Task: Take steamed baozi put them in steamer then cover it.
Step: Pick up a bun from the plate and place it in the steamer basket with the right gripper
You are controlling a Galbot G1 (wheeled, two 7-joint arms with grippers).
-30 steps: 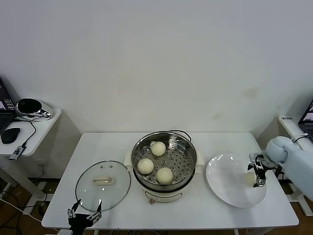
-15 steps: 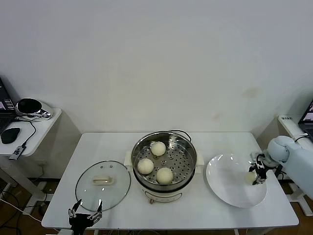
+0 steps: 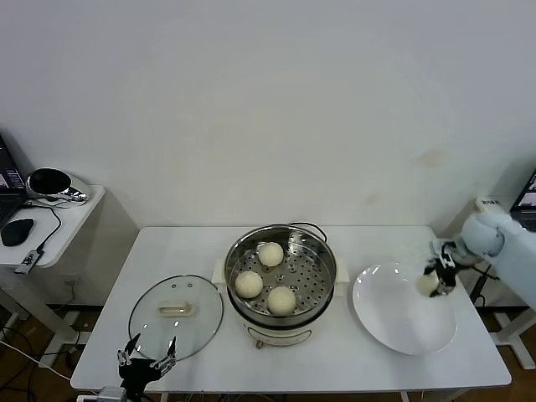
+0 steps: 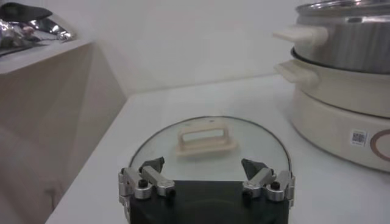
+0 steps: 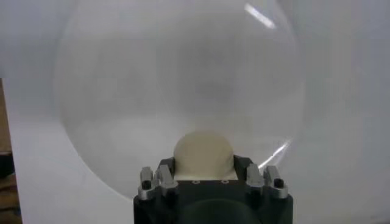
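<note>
Shiny steel steamer (image 3: 280, 261), glass cover (image 3: 177, 316)

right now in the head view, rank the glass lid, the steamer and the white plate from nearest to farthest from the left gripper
1. The glass lid, on the table's left side, just beyond the open left gripper at the front edge.
2. The steamer, mid-table, holding three baozi.
3. The white plate, far right, under the right gripper, which holds the fourth baozi.

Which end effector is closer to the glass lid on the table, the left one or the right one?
Left. The left end effector hovers at the lid's near edge, open. The right end effector is far across the steamer, gripping a baozi above the plate.
</note>
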